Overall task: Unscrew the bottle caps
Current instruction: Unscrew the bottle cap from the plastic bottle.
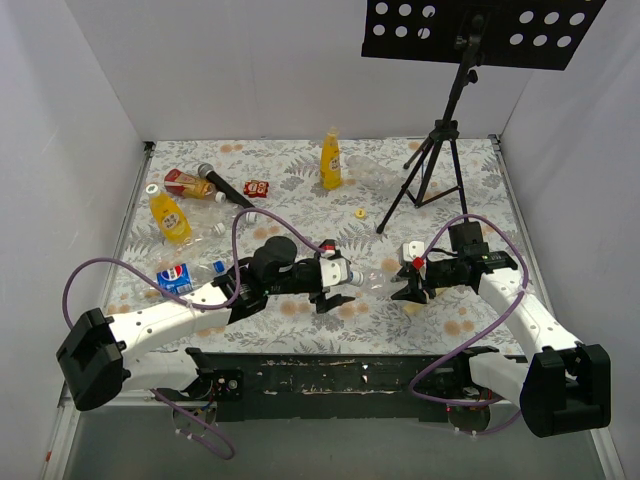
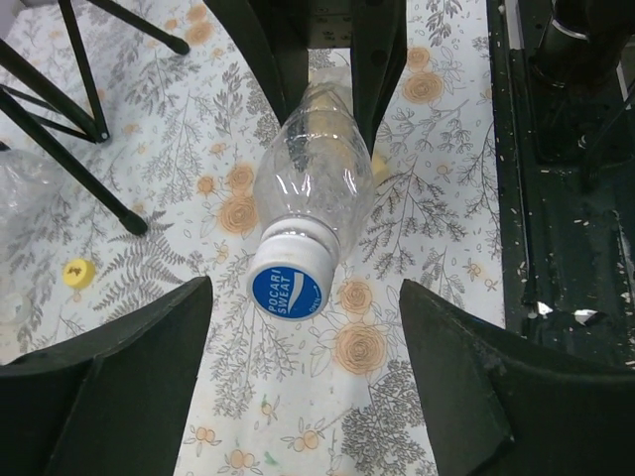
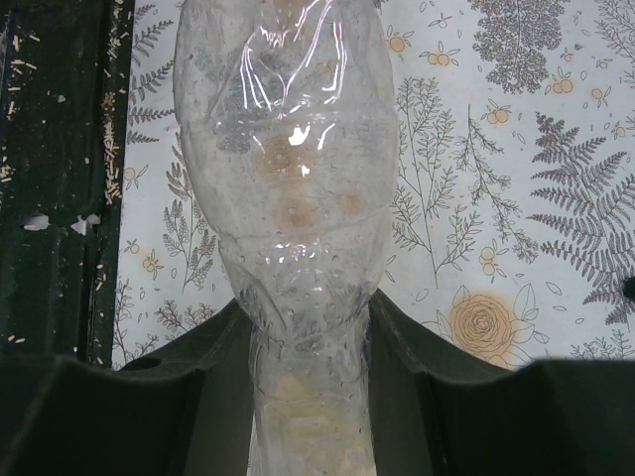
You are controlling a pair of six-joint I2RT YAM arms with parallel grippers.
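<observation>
From the top view I see both arms meeting low over the floral surface (image 1: 300, 190), the left gripper (image 1: 345, 272) and right gripper (image 1: 408, 285) facing each other with a clear bottle (image 1: 375, 274) spanning the gap between them. That view is too small for me to read either pair of jaws.

My left wrist view settles the left side: the jaws stand wide apart, one on each side of the blue-topped cap (image 2: 289, 289), and neither touches it. The cap is on the neck and its printed face points at the camera. This view also picks up a loose yellow cap (image 2: 78, 271) lying on the surface near the tripod legs (image 2: 69, 109), which the top view shows only as a speck.

My right wrist view gives what the others hide: the right jaws are closed on the clear bottle's narrow lower part, the crumpled body running away from the camera above the print. The cap is out of sight here.

Only the top view shows the rest: an upright orange bottle (image 1: 331, 162) at the back, another (image 1: 169, 217) lying at left beside a microphone (image 1: 222, 185), and a blue-labelled bottle (image 1: 178, 277) close to the left arm.
</observation>
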